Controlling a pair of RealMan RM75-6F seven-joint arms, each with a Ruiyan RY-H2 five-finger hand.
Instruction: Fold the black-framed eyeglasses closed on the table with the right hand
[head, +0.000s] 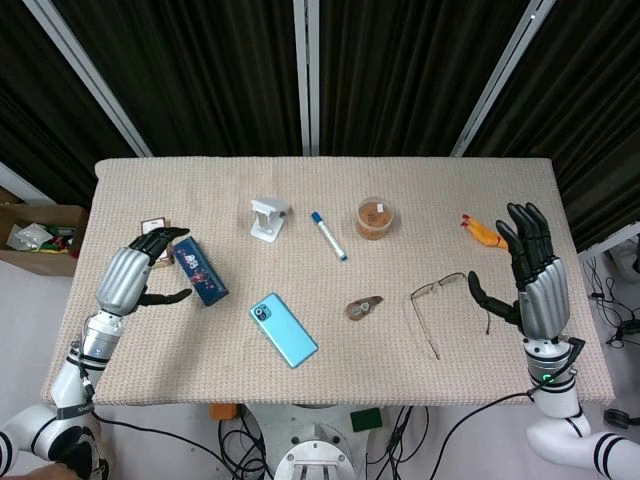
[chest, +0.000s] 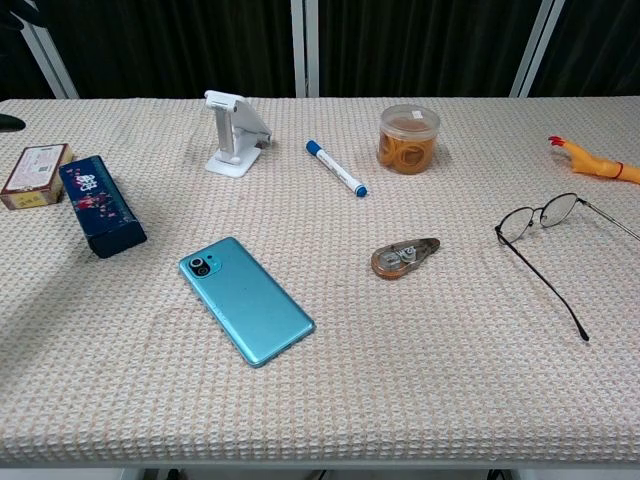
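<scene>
The black-framed eyeglasses (head: 447, 297) (chest: 550, 235) lie on the table's right side with both arms unfolded, lenses toward the back. My right hand (head: 528, 268) hovers just right of them in the head view, fingers spread and empty, its thumb near the right arm of the frame; I cannot tell if it touches. My left hand (head: 140, 267) hangs at the table's left edge, fingers apart, holding nothing. Only my left hand's fingertips show in the chest view.
On the beige mat (head: 330, 360) lie a teal phone (head: 284, 329), a tape dispenser (head: 363, 307), a blue-capped marker (head: 328, 236), an orange-filled jar (head: 374, 217), a white stand (head: 268, 218), a dark blue box (head: 201, 271), a small card box (chest: 35, 174) and a yellow rubber chicken (head: 482, 233).
</scene>
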